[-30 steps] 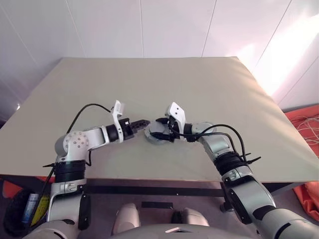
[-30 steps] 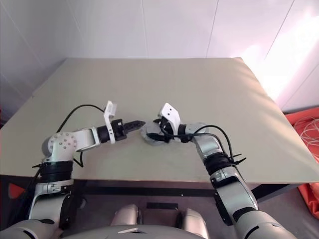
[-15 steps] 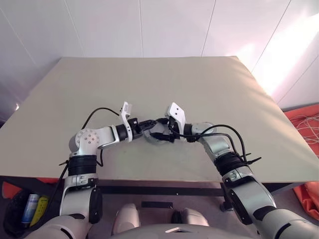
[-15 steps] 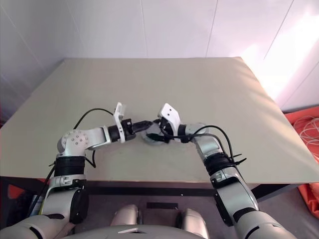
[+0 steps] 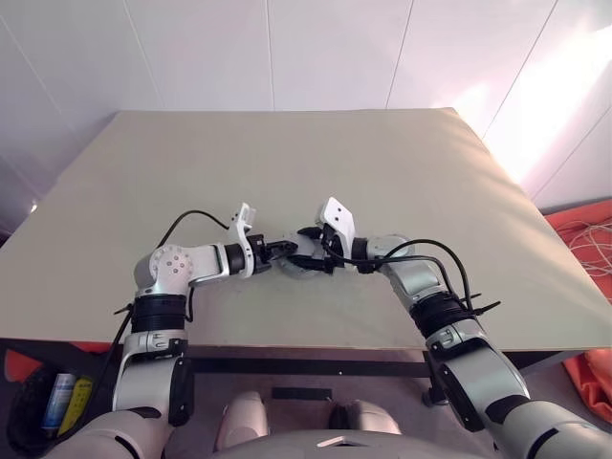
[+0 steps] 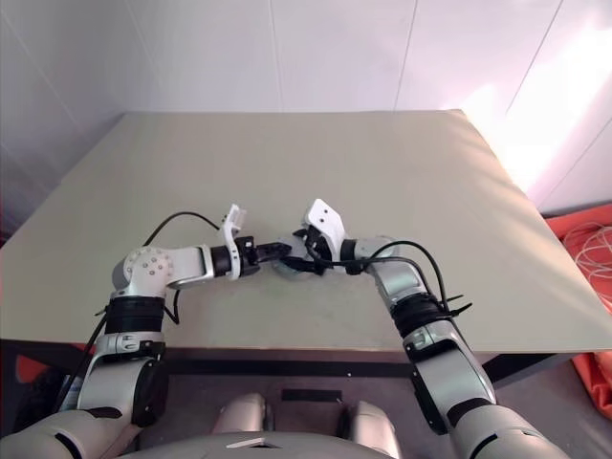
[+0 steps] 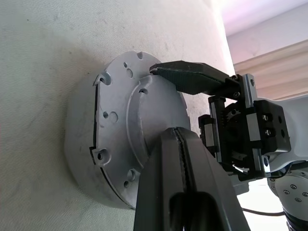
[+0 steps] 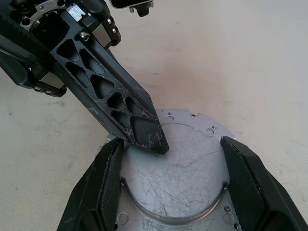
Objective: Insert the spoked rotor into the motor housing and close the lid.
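The motor housing [image 7: 79,144] is a round silvery puck lying flat on the table near its front edge. The lid [image 8: 178,168] lies on top of it, silver face up, with a raised round centre and screw holes in its rim. A thin dark seam shows between lid and housing. My right gripper [image 8: 172,143] straddles the raised centre, one finger against each side. My left gripper [image 7: 175,132] is shut, with its tip [image 8: 154,139] resting on the lid's top by the right gripper's fingers. The spoked rotor is hidden.
The beige table [image 5: 287,163] stretches far behind and to both sides of the puck. Its front edge [image 5: 306,346] runs close below the arms. Orange cloth and cables [image 5: 583,239] lie on the floor at the right.
My left gripper has moved right and sunk a little, from beside the puck until its shut tip rests on the lid. The right gripper and the puck have stayed put.
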Action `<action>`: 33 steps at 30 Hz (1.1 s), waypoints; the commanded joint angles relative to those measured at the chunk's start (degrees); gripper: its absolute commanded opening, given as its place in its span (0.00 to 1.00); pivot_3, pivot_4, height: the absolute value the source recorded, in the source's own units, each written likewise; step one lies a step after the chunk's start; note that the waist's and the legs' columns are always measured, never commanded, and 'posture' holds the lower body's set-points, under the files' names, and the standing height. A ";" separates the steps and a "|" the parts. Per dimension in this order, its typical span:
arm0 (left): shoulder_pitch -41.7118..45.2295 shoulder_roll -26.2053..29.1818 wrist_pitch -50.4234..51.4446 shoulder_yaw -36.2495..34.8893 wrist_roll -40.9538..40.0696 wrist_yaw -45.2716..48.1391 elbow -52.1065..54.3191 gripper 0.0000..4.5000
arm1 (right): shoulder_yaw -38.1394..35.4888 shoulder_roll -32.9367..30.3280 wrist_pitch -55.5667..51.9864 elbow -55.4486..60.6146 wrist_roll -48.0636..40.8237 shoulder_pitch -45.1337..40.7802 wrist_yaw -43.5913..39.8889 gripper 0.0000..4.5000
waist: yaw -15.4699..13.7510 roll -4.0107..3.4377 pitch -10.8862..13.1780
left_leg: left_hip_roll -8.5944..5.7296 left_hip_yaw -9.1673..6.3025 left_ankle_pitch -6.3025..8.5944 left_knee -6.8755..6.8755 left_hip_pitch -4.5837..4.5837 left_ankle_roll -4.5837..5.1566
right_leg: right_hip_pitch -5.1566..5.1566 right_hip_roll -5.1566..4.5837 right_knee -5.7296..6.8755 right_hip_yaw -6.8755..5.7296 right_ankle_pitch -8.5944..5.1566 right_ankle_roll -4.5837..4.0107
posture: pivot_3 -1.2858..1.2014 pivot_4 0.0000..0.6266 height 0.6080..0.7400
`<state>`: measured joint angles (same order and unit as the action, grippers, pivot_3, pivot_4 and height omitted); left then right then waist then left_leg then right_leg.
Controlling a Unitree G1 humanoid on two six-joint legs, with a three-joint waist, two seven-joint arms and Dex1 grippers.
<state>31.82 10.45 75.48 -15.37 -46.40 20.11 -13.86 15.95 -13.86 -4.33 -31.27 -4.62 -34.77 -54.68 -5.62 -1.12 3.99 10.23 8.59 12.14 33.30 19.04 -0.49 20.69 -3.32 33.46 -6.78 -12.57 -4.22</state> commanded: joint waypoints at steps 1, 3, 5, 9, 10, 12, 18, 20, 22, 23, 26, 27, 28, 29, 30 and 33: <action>0.30 0.72 0.51 -0.57 1.41 -1.47 -0.76 0.00 | -0.13 -1.66 -4.43 -1.13 1.83 0.77 1.17 0.69 | 0.00 0.00 0.00 | 0.00 0.00 -0.01 -0.01 0.00 -0.01 | 0.00 0.00 0.00 0.00 0.00 0.00 | 0.52 0.00 1.00; 0.31 0.69 0.66 -0.80 1.40 -1.60 -0.72 0.00 | -0.47 -1.87 -5.72 0.25 1.08 0.74 0.32 0.69 | -0.01 0.00 0.00 | 0.00 0.00 -0.01 -0.04 0.00 -0.01 | 0.01 0.00 -0.02 0.00 0.00 0.00 | 0.52 0.00 1.00; 0.26 0.71 0.76 -0.93 1.43 -1.66 -0.74 0.00 | -0.35 -2.39 -6.44 2.08 0.75 1.04 -0.92 0.69 | -0.06 0.00 0.00 | 0.00 0.00 -0.01 -0.04 0.00 -0.01 | 0.01 0.00 -0.07 0.00 0.00 0.00 | 0.52 0.00 1.00; 0.46 0.75 0.12 -1.77 1.83 -2.28 -1.47 0.00 | 0.18 -3.01 -5.03 4.34 2.17 1.52 0.25 0.98 | -0.13 0.03 -0.01 | -0.01 -0.01 0.00 -0.06 0.05 0.02 | 0.05 0.00 -0.18 0.00 -0.02 0.03 | 0.52 0.00 1.00; 0.60 0.81 -0.08 -2.06 1.89 -2.34 -1.78 0.00 | 0.35 -3.11 -4.32 4.46 3.18 1.41 1.77 0.99 | -0.07 0.04 -0.01 | -0.01 0.00 0.01 -0.07 0.06 0.04 | 0.05 0.00 -0.19 0.00 -0.02 0.04 | 0.52 0.00 1.00; 0.85 0.96 -0.22 -2.45 1.89 -2.22 -2.24 0.00 | 1.29 -3.54 -3.58 4.70 4.79 1.17 3.00 0.99 | -0.01 0.04 -0.01 | 0.00 0.01 0.01 -0.18 0.11 0.04 | 0.06 0.01 -0.18 0.00 -0.02 0.04 | 0.52 0.00 1.00; 1.22 1.31 1.04 -2.13 1.29 -0.81 -2.36 0.00 | -1.32 -2.75 -6.14 8.72 0.89 0.70 2.07 0.99 | 0.02 0.05 0.00 | 0.01 0.02 -0.04 -0.30 0.07 -0.03 | 0.09 0.02 -0.22 -0.03 -0.02 0.04 | 0.52 0.00 1.00; 1.25 1.17 1.65 -1.88 0.88 -0.29 -2.03 0.00 | -2.70 -2.53 -7.22 10.13 -0.88 0.14 1.89 0.99 | 0.06 0.05 0.00 | 0.01 0.01 -0.04 -0.30 0.08 -0.03 | 0.20 0.02 -0.25 -0.02 -0.02 0.04 | 0.52 0.00 1.00; 1.31 1.07 1.91 -1.87 0.80 -0.08 -1.99 0.00 | -3.83 -2.58 -8.88 12.35 -3.10 -0.24 1.21 0.99 | 0.02 0.05 0.01 | 0.02 0.01 -0.04 -0.30 0.18 -0.03 | 0.30 0.03 -0.23 -0.02 -0.01 0.03 | 0.52 0.00 1.00; 1.36 1.12 1.95 -1.88 0.85 0.04 -2.10 0.00 | -4.35 -2.60 -9.76 13.38 -4.09 -0.44 0.96 0.99 | -0.01 0.05 0.02 | 0.02 0.01 -0.05 -0.29 0.26 -0.02 | 0.38 0.03 -0.18 -0.03 -0.01 0.02 | 0.52 0.00 1.00; 1.62 1.39 2.32 -1.73 0.94 0.79 -2.55 0.00 | -6.28 -2.61 -12.31 16.47 -7.34 -0.84 0.18 0.99 | -0.14 0.05 0.02 | 0.01 0.01 -0.03 -0.29 0.47 0.03 | 0.55 0.02 -0.11 -0.03 0.01 -0.01 | 0.52 0.00 1.00; 1.70 1.51 2.40 -1.57 1.01 1.12 -2.65 0.00 | -6.93 -2.50 -13.15 17.32 -8.27 -0.90 0.07 0.99 | -0.11 0.04 0.01 | 0.02 0.01 -0.02 -0.29 0.51 0.09 | 0.57 0.02 -0.10 -0.03 0.02 -0.03 | 0.52 0.00 1.00; 1.83 1.58 2.42 -1.48 1.07 1.37 -2.80 0.00 | -7.53 -2.39 -13.93 18.12 -9.09 -0.94 0.00 0.99 | -0.09 0.04 0.01 | 0.02 0.01 -0.03 -0.29 0.54 0.15 | 0.58 0.02 -0.09 -0.03 0.18 -0.32 | 0.52 0.00 1.00; 1.96 1.63 2.38 -1.43 1.15 1.56 -2.97 0.00 | -7.95 -2.30 -14.58 18.77 -9.67 -0.94 0.00 0.99 | -0.10 0.04 0.01 | 0.02 0.01 -0.02 -0.29 0.57 0.20 | 0.58 0.02 -0.09 -0.03 0.18 -0.35 | 0.52 0.00 1.00; 2.12 1.67 2.32 -1.41 1.26 1.70 -3.18 0.00 | -8.20 -2.24 -15.08 19.28 -10.05 -0.92 0.04 0.99 | -0.11 0.04 0.01 | 0.01 0.01 -0.03 -0.29 0.62 0.25 | 0.61 0.02 -0.09 -0.03 0.19 -0.38 | 0.52 0.00 1.00; 2.74 1.70 2.19 -1.42 1.49 1.97 -3.86 0.00 | -8.57 -2.18 -15.84 20.09 -10.78 -0.77 0.16 0.99 | -0.15 0.04 0.01 | -0.01 0.01 -0.05 -0.28 0.66 0.31 | 0.63 0.00 -0.10 -0.03 0.19 -0.39 | 0.52 0.00 1.00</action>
<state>34.10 11.51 77.34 -17.60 -46.16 22.45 -16.87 8.57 -16.16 -20.01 -14.22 -13.71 -34.69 -54.39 -5.78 -1.07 4.01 10.21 8.60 12.09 33.02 19.71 -0.19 21.33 -3.33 33.35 -6.81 -12.38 -4.61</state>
